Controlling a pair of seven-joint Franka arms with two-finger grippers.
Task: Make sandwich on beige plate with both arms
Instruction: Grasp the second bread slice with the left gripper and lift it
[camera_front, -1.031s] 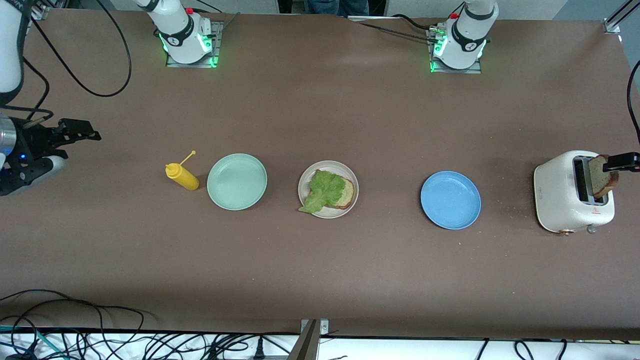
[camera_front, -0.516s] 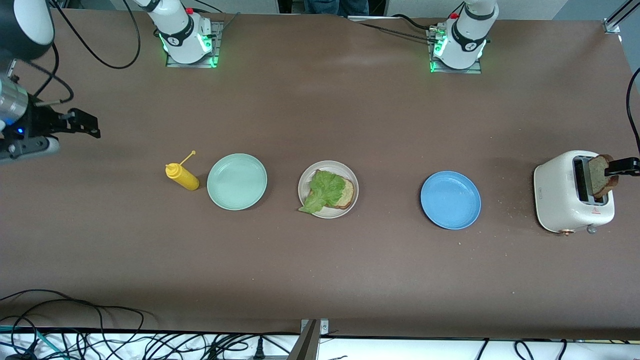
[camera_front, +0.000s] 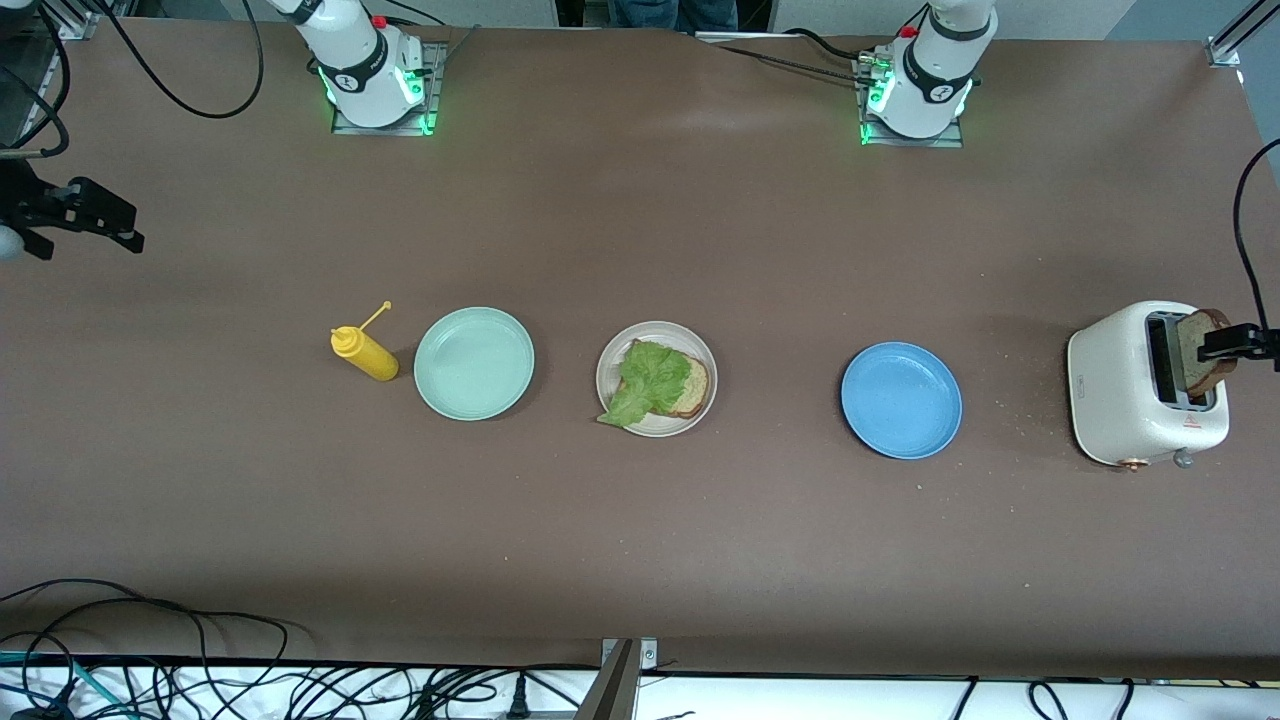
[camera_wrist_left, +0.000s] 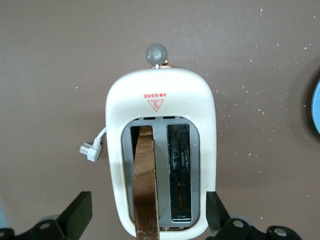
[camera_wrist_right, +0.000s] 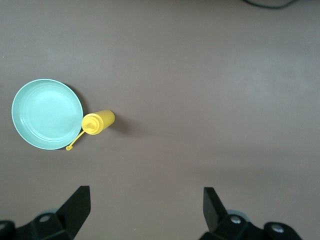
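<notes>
The beige plate (camera_front: 661, 327) sits mid-table, holding one bread slice (camera_front: 696, 386) with a ruffled lettuce leaf (camera_front: 645, 383) lying over it. A second bread slice (camera_front: 1196, 352) (camera_wrist_left: 145, 190) stands upright in one slot of the white toaster (camera_front: 1125, 385) (camera_wrist_left: 160, 95) at the left arm's end of the table. My left gripper (camera_front: 1238, 342) (camera_wrist_left: 148, 212) hovers over the toaster, open, with its fingers wide apart on either side of the slice and not touching it. At the right arm's end, my right gripper (camera_front: 95, 212) (camera_wrist_right: 145, 205) hangs open and empty above bare table.
A mint green plate (camera_front: 474, 363) (camera_wrist_right: 47, 114) and a yellow squeeze bottle (camera_front: 365, 353) (camera_wrist_right: 98, 121) lie toward the right arm's end. A blue plate (camera_front: 901, 400) sits between the beige plate and the toaster. Crumbs are scattered round the toaster.
The right gripper has drawn back toward the table's end and risen. The left gripper has shifted slightly over the toaster's bread slice. Nothing on the table moved.
</notes>
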